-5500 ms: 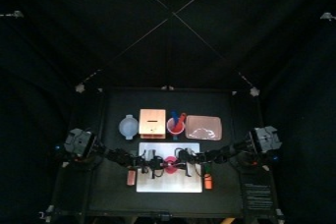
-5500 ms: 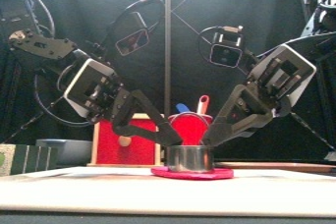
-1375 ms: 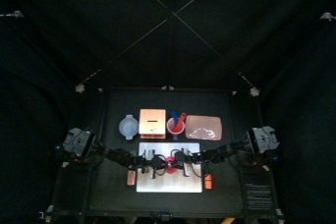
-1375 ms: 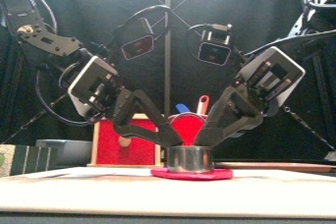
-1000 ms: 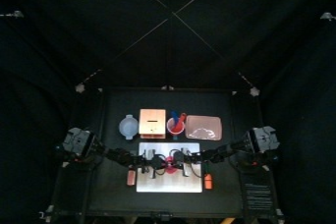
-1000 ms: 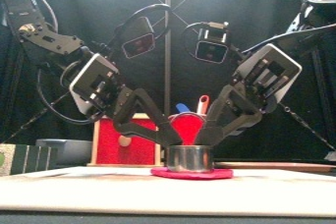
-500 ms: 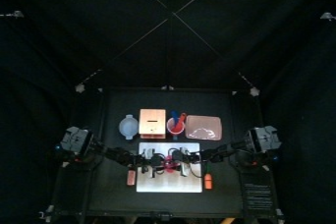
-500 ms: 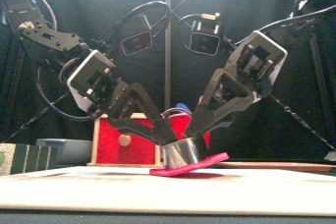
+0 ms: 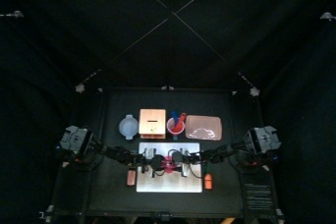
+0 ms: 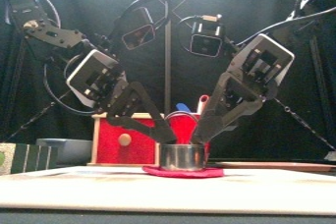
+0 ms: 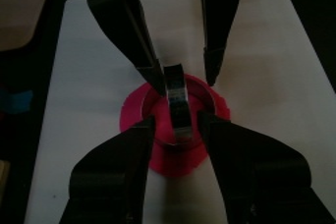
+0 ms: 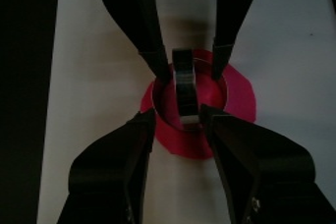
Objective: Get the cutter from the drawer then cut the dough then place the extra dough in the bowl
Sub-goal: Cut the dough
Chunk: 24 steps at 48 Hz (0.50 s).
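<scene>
Mid white cutting board [image 10: 79, 177], round metal cutter [image 10: 184, 155] upright on red dough disc [image 10: 155, 171], both tilted a moment ago and now level, left hand [image 10: 163, 143] and right hand [image 10: 205, 145] each closed on the cutter, bare board either side, red-fronted wooden box [image 10: 118, 138] behind.
</scene>
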{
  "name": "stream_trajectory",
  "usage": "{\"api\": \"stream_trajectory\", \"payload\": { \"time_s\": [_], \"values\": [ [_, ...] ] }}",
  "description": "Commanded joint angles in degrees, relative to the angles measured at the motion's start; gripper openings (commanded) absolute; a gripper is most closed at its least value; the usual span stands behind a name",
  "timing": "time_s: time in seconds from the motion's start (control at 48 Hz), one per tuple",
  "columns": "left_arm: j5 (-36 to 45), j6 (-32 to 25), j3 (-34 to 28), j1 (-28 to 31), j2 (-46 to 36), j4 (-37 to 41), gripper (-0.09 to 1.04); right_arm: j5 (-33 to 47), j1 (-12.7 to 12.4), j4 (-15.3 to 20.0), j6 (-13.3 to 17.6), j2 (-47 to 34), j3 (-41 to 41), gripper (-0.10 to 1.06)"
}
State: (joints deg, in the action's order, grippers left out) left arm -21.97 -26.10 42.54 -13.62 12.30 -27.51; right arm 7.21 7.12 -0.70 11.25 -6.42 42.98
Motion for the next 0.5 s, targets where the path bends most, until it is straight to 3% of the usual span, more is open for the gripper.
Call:
{"api": "stream_trajectory", "payload": {
  "time_s": [0.021, 0.5],
  "values": [
    [-0.3, -0.5, -2.1, 0.1, -1.9, 0.2, 0.81, 0.2, -0.4, -0.3, -0.2, 2.8, -1.4, 0.79],
    [-0.3, -2.6, -2.9, 0.1, -5.2, 1.6, 0.80, 0.0, -0.9, -3.0, 0.0, 4.5, -2.7, 0.79]
  ]
}}
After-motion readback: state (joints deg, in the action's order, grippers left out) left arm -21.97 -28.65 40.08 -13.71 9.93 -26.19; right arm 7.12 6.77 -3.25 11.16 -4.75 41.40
